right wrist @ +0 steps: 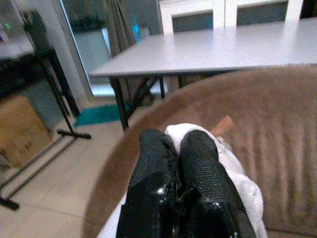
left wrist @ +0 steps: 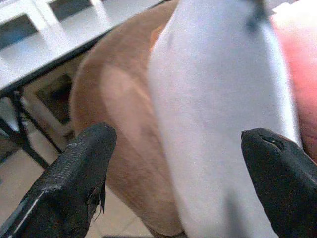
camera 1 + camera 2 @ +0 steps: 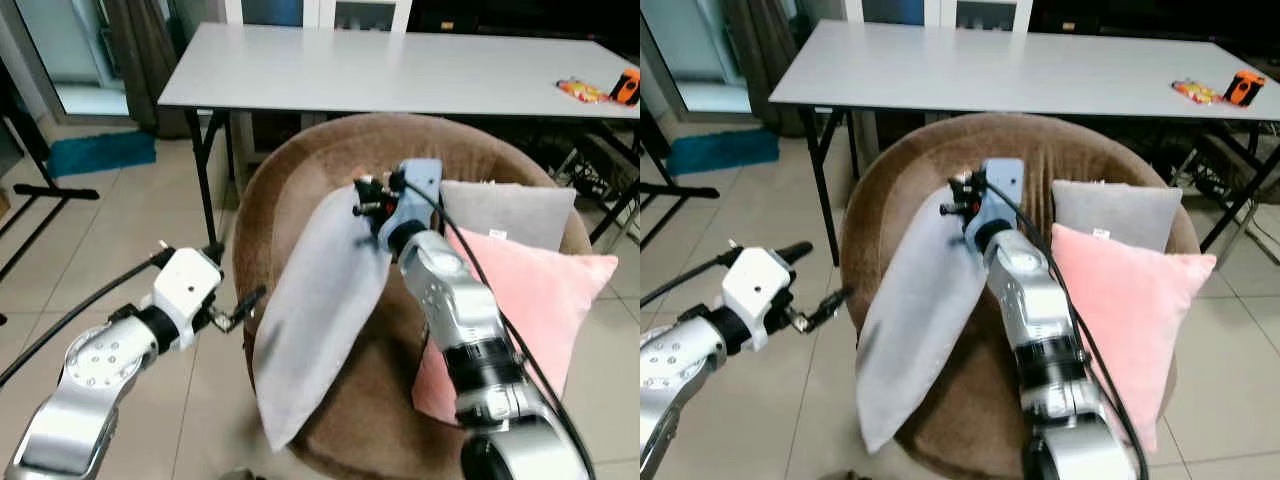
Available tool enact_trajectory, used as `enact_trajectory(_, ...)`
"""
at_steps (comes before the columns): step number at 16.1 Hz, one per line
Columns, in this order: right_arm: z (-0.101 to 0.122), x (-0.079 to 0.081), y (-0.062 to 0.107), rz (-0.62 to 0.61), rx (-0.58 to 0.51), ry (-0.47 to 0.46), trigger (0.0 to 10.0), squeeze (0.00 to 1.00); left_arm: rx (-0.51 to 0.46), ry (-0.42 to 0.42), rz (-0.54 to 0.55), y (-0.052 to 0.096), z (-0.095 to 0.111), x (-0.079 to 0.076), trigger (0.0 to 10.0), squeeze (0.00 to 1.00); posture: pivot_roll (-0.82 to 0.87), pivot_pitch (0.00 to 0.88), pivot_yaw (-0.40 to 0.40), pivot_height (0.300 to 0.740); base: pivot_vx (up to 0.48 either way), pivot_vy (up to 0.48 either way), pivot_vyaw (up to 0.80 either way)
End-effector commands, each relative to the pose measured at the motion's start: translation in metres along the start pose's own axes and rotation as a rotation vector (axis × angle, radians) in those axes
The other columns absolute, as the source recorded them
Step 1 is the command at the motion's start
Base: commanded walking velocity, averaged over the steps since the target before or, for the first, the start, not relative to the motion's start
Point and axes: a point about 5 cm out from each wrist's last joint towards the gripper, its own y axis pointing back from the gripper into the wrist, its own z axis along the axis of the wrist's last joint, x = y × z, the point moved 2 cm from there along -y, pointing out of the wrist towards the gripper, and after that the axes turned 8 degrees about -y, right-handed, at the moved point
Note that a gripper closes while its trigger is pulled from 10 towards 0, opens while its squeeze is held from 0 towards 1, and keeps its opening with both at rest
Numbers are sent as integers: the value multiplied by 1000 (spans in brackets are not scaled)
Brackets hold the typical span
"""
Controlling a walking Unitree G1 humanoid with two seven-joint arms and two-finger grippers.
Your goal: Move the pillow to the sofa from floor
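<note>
A pale grey pillow (image 3: pixel 320 310) hangs slanted over the seat and left rim of a round brown sofa chair (image 3: pixel 300 170). My right gripper (image 1: pixel 177 144) is shut on the pillow's top corner (image 1: pixel 181 131), high against the chair's backrest; in the left eye view the right gripper (image 3: pixel 362 196) sits at the pillow's upper end. My left gripper (image 3: pixel 250 303) is open just left of the chair's rim, level with the pillow's middle and apart from it. Its two black fingers (image 2: pixel 79 173) frame the pillow (image 2: pixel 218 124) in the left wrist view.
A pink pillow (image 3: pixel 530 300) and a grey pillow (image 3: pixel 510 215) lean on the chair's right side. A white table (image 3: pixel 400 70) stands close behind the chair, with small orange items (image 3: pixel 600 90) on its right end. A teal mat (image 3: pixel 100 152) lies on the tiled floor at the far left.
</note>
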Motion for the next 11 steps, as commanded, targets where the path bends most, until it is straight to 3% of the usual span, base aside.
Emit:
enact_trajectory(1, 6, -11, -2, -11, -43, 29, 10000, 0, 12, 23, -45, -1, -3, -5, 10000, 0, -43, 0, -32, 740, 0, 0, 0)
enact_trajectory(4, -6, -43, 4, -88, -35, 65, 10000, 0, 20, 46, -73, 2, -6, -7, 10000, 0, -32, 0, -42, 740, 0, 0, 0)
enact_trajectory(5, -5, -54, 7, -121, -46, 72, 10000, 400, 24, 50, -76, 3, -7, -7, 10000, 0, -34, 0, -41, 740, 0, 0, 0)
enact_trajectory(6, -6, -69, 12, -143, -47, 106, 10000, 1000, 31, 75, -93, 4, -9, -8, 10000, 0, -37, 0, -41, 740, 0, 0, 0)
enact_trajectory(11, 25, -83, 23, -143, -157, 209, 10000, 1000, 46, 136, -62, 4, -10, -6, 10000, 0, -41, 0, -49, 740, 0, 0, 0)
